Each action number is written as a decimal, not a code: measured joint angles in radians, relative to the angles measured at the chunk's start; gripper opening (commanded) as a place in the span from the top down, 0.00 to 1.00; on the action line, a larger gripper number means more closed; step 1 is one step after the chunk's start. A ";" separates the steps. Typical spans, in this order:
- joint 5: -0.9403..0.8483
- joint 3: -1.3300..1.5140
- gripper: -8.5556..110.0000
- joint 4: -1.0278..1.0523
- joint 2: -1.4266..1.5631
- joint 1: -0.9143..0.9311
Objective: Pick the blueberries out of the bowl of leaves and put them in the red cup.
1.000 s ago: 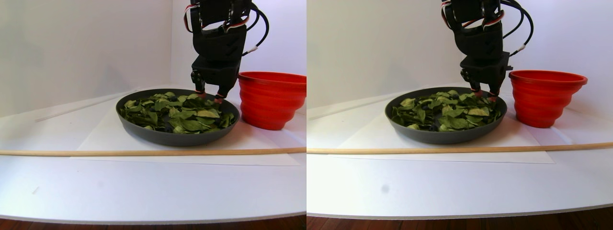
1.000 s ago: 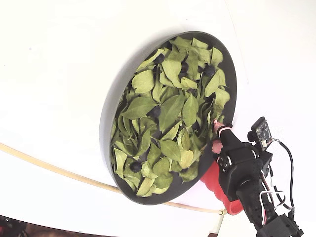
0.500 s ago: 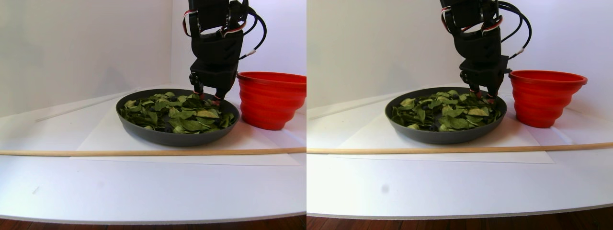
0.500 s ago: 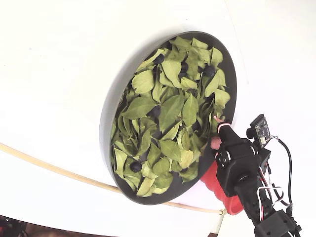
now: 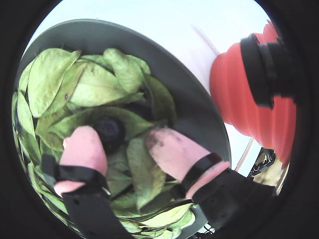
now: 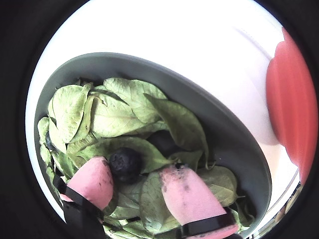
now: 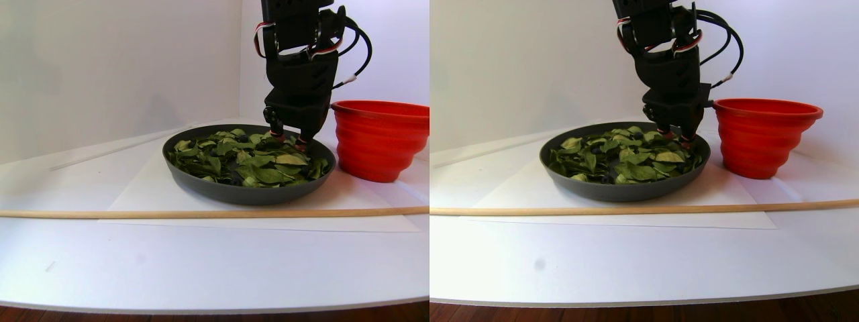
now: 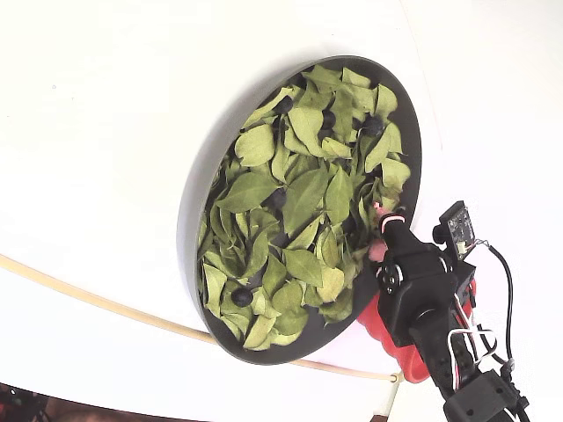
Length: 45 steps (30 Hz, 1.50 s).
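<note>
The dark grey bowl is filled with green leaves. Several blueberries lie scattered among them. My gripper is open, its pink fingertips pressed down into the leaves near the bowl's rim on the cup side. One blueberry sits between the fingers, against the left pink finger; the right finger stands apart from it. In the stereo pair view the gripper reaches down at the bowl's back right. The red cup stands just right of the bowl, partly hidden under the arm in the fixed view.
A long wooden stick lies across the table in front of the bowl. A white paper sheet lies under the bowl and cup. White walls stand close behind, and the table's front edge curves near the camera.
The gripper has come down and shifted a little further into the bowl, its fingertips now in the leaves around a berry. Bowl and cup have not moved.
</note>
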 measured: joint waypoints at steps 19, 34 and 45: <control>-0.057 -0.038 0.84 0.000 -0.040 -0.018; -0.112 -0.011 0.85 -0.025 -0.032 -0.025; -0.150 0.005 0.84 -0.025 -0.020 -0.025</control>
